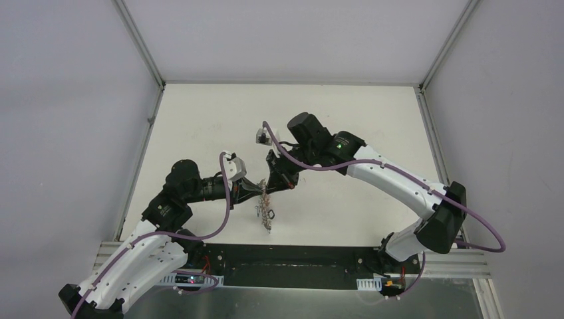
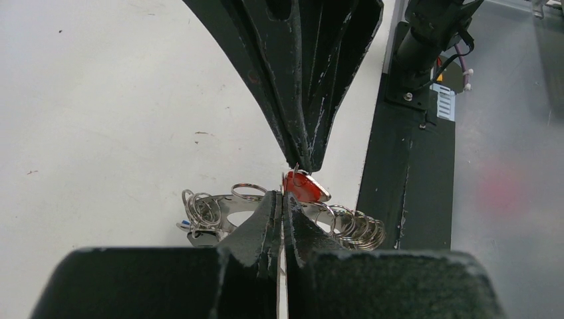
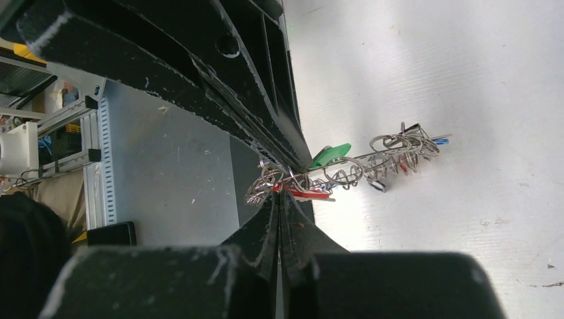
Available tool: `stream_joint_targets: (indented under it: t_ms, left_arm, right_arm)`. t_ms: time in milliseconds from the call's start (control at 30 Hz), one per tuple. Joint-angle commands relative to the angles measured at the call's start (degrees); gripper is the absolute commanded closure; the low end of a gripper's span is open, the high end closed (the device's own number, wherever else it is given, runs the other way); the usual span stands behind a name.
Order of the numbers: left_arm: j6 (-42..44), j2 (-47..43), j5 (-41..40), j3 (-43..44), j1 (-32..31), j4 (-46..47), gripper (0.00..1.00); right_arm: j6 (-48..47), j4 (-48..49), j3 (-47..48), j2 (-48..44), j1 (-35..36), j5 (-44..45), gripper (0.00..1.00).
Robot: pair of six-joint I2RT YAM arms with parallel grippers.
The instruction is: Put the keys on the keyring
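Note:
The keyring (image 2: pixel 219 207), a flat grey metal ring edged with wire loops, is held off the table between both grippers. My left gripper (image 2: pixel 282 195) is shut on its rim. My right gripper (image 2: pixel 302 165) comes in from the opposite side, shut on the small loop of the red-tagged key (image 2: pixel 307 188), right at the rim. In the right wrist view the keyring (image 3: pixel 359 166) shows edge-on, with the red tag (image 3: pixel 307 193) at my right gripper (image 3: pixel 279 194). A blue tag (image 3: pixel 440 140) sits at the ring's far end. From above, the keyring (image 1: pixel 267 211) hangs below the meeting grippers.
A green tag (image 3: pixel 331 154) sticks up from the ring near the left gripper's fingers. The black base strip (image 1: pixel 299 266) runs along the table's near edge, in front of the ring. White walls close in the table on three sides.

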Motion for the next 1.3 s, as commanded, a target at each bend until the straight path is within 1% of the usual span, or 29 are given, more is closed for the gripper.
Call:
stream_joint_targets:
  t_ms: [0, 633, 867, 967, 1033, 1100, 1133, 1200, 1267]
  left_arm:
    - [-1.11, -0.7, 1.46, 0.22, -0.39, 5.6, 1.0]
    - [-1.45, -1.12, 1.33, 0.13, -0.39, 6.31, 1.0]
    - [-1.59, -1.66, 1.29, 0.1, -0.39, 6.7, 1.0]
    - [-1.71, -1.93, 1.2, 0.04, -0.39, 7.04, 1.0]
    - [-1.82, -2.17, 1.2, -0.04, -0.39, 7.25, 1.0]
    - [-1.94, -2.26, 1.18, -0.05, -0.39, 7.48, 1.0]
    - [-1.99, -2.27, 1.25, -0.12, -0.39, 7.66, 1.0]
    - [-2.19, -2.26, 1.36, -0.05, -0.39, 7.86, 1.0]
    - [-2.17, -2.41, 1.46, -0.05, -0.39, 8.05, 1.0]
  right_arm:
    - [-0.43, 1.34, 3.14, -0.06, 0.57, 2.49, 1.0]
    - [-0.54, -0.93, 1.95, 0.51, 0.85, 10.72, 1.0]
    - [-0.13, -0.35, 1.13, 0.62, 0.83, 10.31, 1.0]
    - [0.36, 2.21, -0.64, -1.1, 0.79, 10.31, 1.0]
    - [0.36, 5.04, -2.47, -3.13, 0.76, 9.88, 0.86]
    - [0.36, 8.78, -5.15, -5.86, 0.76, 10.49, 0.76]
    - [0.36, 10.71, -6.52, -7.45, 0.76, 10.8, 0.68]
    - [0.36, 15.66, -9.64, -10.77, 0.76, 11.27, 0.42]
    - [0.36, 20.32, -13.63, -14.11, 0.76, 11.27, 0.42]
